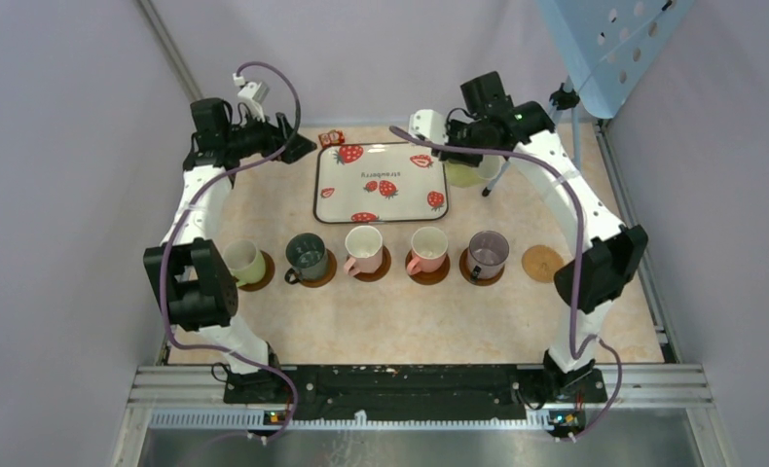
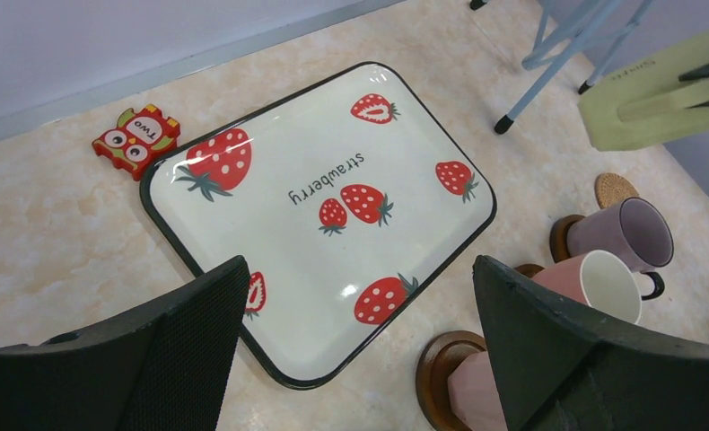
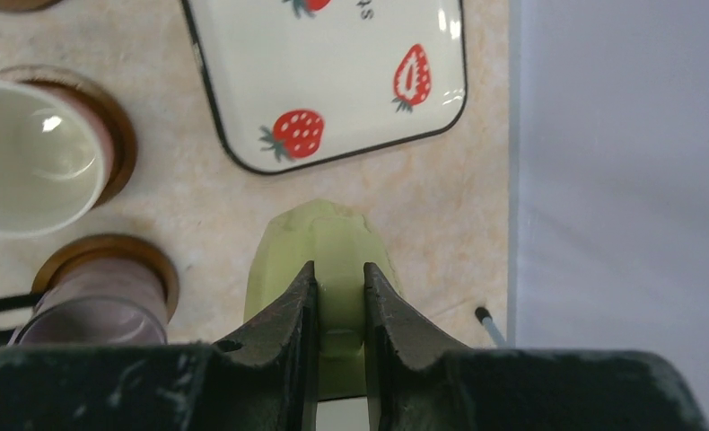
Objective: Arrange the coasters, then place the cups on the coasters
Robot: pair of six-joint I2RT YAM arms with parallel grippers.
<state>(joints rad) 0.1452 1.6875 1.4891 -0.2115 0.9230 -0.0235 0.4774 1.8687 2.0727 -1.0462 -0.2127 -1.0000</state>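
The right gripper (image 3: 337, 271) is clamping the handle of a pale green cup (image 3: 319, 235), its jaws standing narrow with the glossy ceramic between them. The cup is tilting on its side in the grip, just right of the tray (image 1: 381, 182) at the far side of the table (image 1: 390, 316). The left gripper (image 2: 360, 269) is hovering by the tray's far left corner with its jaws spread wide, gripping nothing.

Near of the tray, five cups are sitting in a row, each on a round brown wooden coaster (image 1: 322, 270). From left to right they are a second green cup (image 1: 244, 261), a dark cup (image 1: 307, 256), two pink cups (image 1: 364, 248), and a purple cup (image 1: 488, 253). At the row's right end a lighter tan coaster (image 1: 542, 262) is lying bare, well apart from the held cup. The tray is a white rounded rectangle with a dark rim and strawberry print. A red owl piece (image 2: 136, 140) is lying beside its far left corner.
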